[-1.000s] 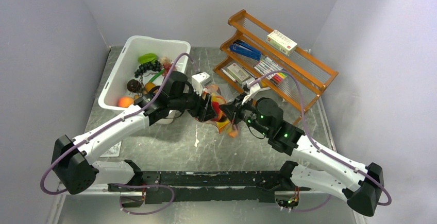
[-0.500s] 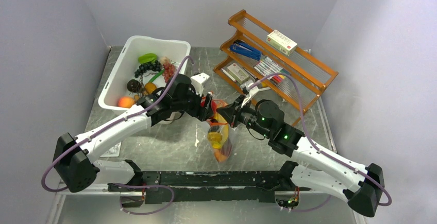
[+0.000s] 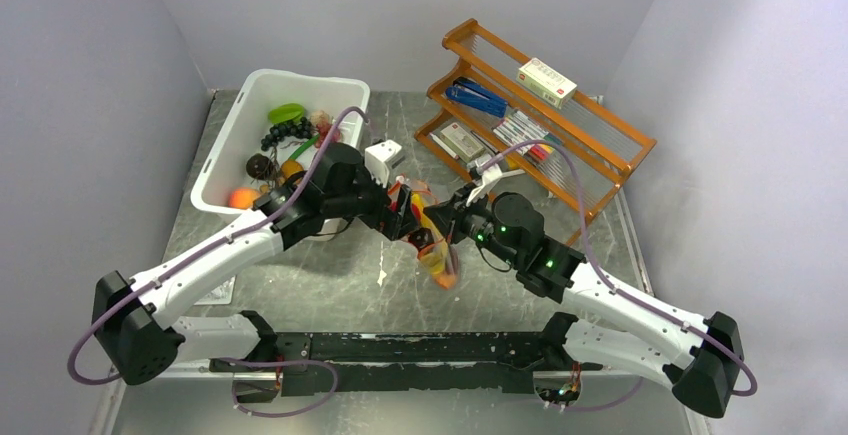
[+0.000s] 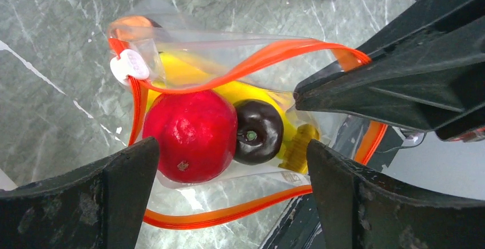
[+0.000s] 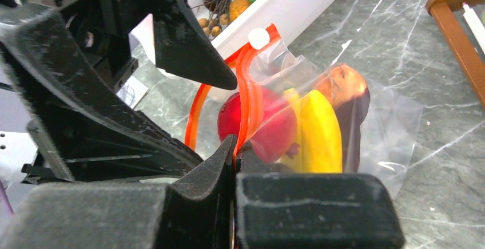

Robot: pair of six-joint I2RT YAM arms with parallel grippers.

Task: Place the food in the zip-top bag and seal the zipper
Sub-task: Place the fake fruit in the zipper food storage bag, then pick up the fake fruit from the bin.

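In the overhead view, the zip-top bag (image 3: 432, 245) hung above the table (image 3: 330, 290), just off the near right corner of the white tub (image 3: 225, 170), between the left gripper (image 3: 405, 223) and the right gripper (image 3: 447, 223). More toy food lay in the tub. In the left wrist view, the left gripper (image 4: 229, 151) had its jaws wide apart either side of the bag, touching nothing. The zipper (image 4: 251, 66) gaped in an open loop, with its white slider tab (image 4: 130, 66) at one end. Inside, a red fruit (image 4: 189, 135) sat against a dark round fruit (image 4: 258, 139), with the banana bunch (image 4: 183, 71) behind them. In the right wrist view, with the tub (image 5: 297, 8) behind, the right gripper (image 5: 235, 146) was pressed together on the zipper (image 5: 246, 100) and carried the whole bag. The film looked thin, limp and slippery, and the hollow toys probably weighed little, though they made the bag sag. The stiffer zipper strip seemed the surest place to hold it. For sealing, a pinch on the slider tab (image 5: 258, 37) looked the likely grip, with the far end of the strip held taut.
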